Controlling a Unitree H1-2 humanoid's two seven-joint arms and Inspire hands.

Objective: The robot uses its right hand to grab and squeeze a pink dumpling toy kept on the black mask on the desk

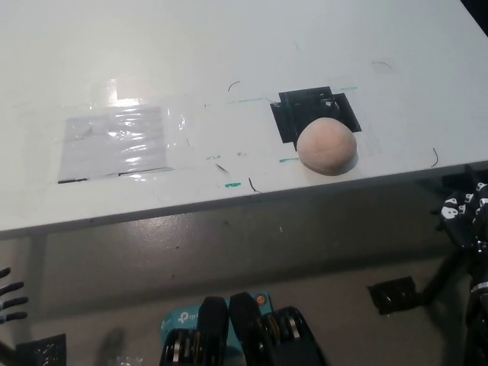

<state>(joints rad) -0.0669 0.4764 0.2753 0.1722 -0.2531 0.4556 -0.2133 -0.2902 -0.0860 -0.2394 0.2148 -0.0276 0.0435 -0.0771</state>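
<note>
White surface [229, 61] spreads up and left of my right hand [463, 219], its near edge above hand. Clear shiny plastic patch [114, 141] far left of hand, flat on surface. Black mask [316, 114] up-left of hand, near surface edge. Pink dumpling toy [327, 146] sits on mask's near part, well apart from hand, untouched. My right hand below surface edge at right; holds nothing, how far open cannot tell. My left hand [9, 293] barely in view far left, low; state unclear.
</note>
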